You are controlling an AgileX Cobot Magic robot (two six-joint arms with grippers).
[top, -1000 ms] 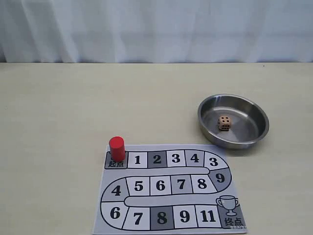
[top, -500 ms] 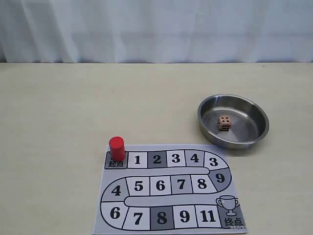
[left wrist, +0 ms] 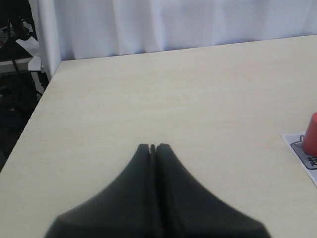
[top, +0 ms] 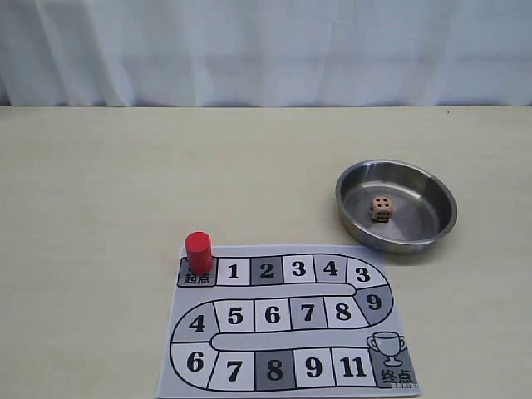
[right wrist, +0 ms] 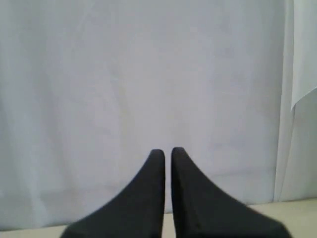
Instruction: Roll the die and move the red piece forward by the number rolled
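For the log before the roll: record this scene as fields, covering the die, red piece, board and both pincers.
die: on the floor of the metal bowl
red piece: upright on the start square, beside square 1
board: flat on the table, near the bowl
left pincer: shut, empty, above the table
right pincer: shut but for a thin slit, empty, facing the curtain

We see the tan die [top: 381,208] sitting in the metal bowl [top: 397,246], and the red piece [top: 198,251] standing upright on the board's [top: 283,341] start square
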